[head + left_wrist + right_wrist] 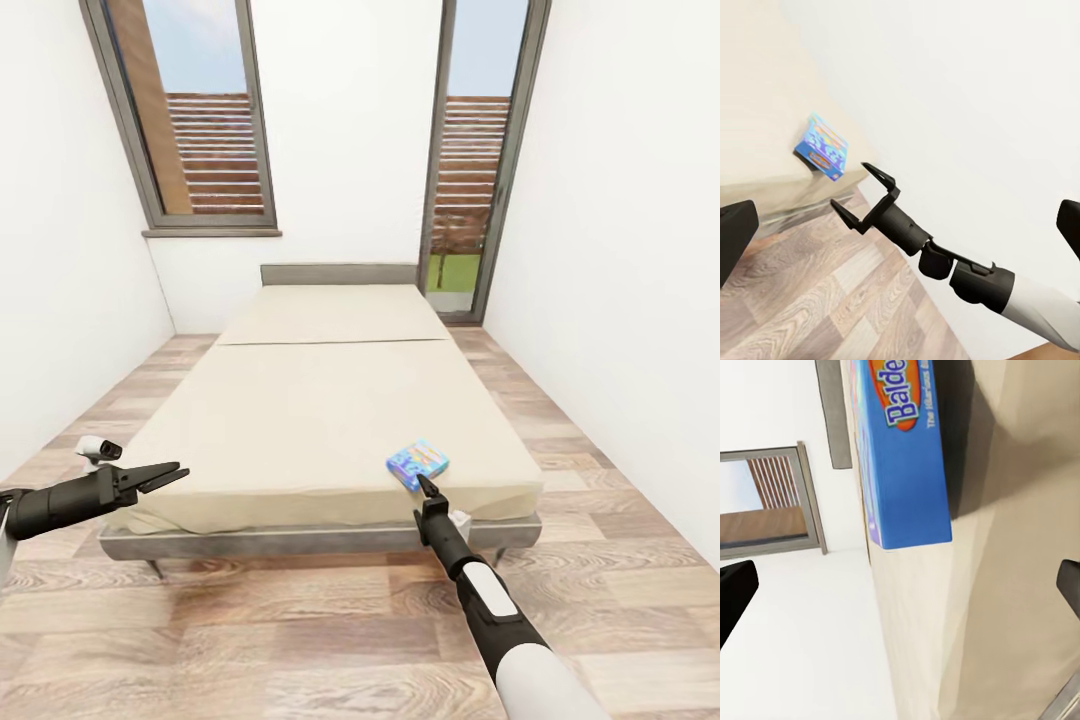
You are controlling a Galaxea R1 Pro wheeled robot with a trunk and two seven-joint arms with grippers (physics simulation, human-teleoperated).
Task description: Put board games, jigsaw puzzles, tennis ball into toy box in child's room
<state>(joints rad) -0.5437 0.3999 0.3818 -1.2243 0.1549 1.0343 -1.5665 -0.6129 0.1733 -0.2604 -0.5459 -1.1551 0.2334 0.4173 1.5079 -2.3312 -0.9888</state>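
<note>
**Right gripper on approach to blue game at bed corner**

Position of the task item: one blue game [418, 463] lies flat on the bed [300, 420], near the foot-end corner on my right side. It sits just inside the mattress edge. I see only this one game on the mattress from the head view.

Risks from here:

- Push-off. The game is thin and lies flat on a soft surface. If I bring the right gripper [427, 487] in low and horizontal, I judge the fingertips may shove the box across the mattress instead of straddling it.
- Drop over the edge. The box is close to the foot edge; a sideways nudge could tip it onto the floor [300, 640].
- Mattress contact. Pressing down to get a finger under the box may dig into the mattress and stall the arm.
- Frame collision. The right forearm passes just above the bed frame; lowering it further risks a strike.

Finger state:

- Right gripper: fingers spread wide, as the left wrist view [862, 196] shows. They hold nothing and stop just short of the box. In the right wrist view the box edge [904, 457] lies ahead, between the finger lines.
- Left gripper [165, 474]: fingers spread wide, holding nothing, hovering off the bed's left corner, well apart from the game.
</note>
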